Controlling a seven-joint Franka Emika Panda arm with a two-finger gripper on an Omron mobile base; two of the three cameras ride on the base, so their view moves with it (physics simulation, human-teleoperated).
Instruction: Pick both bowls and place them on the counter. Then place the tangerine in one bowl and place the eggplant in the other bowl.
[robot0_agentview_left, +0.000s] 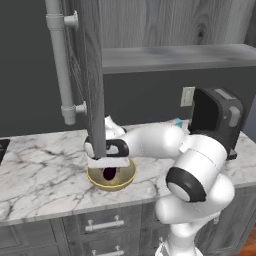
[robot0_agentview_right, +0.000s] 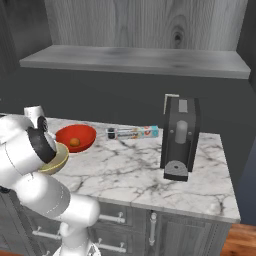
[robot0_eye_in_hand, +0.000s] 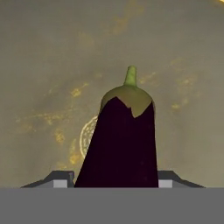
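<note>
White arm links fill the foreground of both base views, bending over grey drawers (robot0_agentview_left: 102, 226) with silver handles toward the counter (robot0_agentview_left: 40, 170) of veined white marble. Ahead, an open cabinet door (robot0_agentview_left: 92, 75) hangs down in front of the hand in the left base view, hiding much of the gripper (robot0_agentview_left: 106, 165), and a white bar handle is fixed to the door. A dark coffee machine (robot0_agentview_right: 180, 137) stands on the right of the slab, a wrapped roll (robot0_agentview_right: 132, 132) lies to the left of it, and a grey shelf (robot0_agentview_right: 135, 60) spans the back.

The gripper is poised directly over the tan bowl (robot0_agentview_left: 111, 180), its fingers clamped on the eggplant (robot0_eye_in_hand: 120, 144), which lies sideways over the bowl's speckled beige inside. The eggplant is glossy purple-black with a green cap and short stalk; whether it touches the bowl floor cannot be told. Just beyond the tan bowl, the red bowl (robot0_agentview_right: 76, 137) sits on the marble with the tangerine (robot0_agentview_right: 74, 142) resting inside it.
</note>
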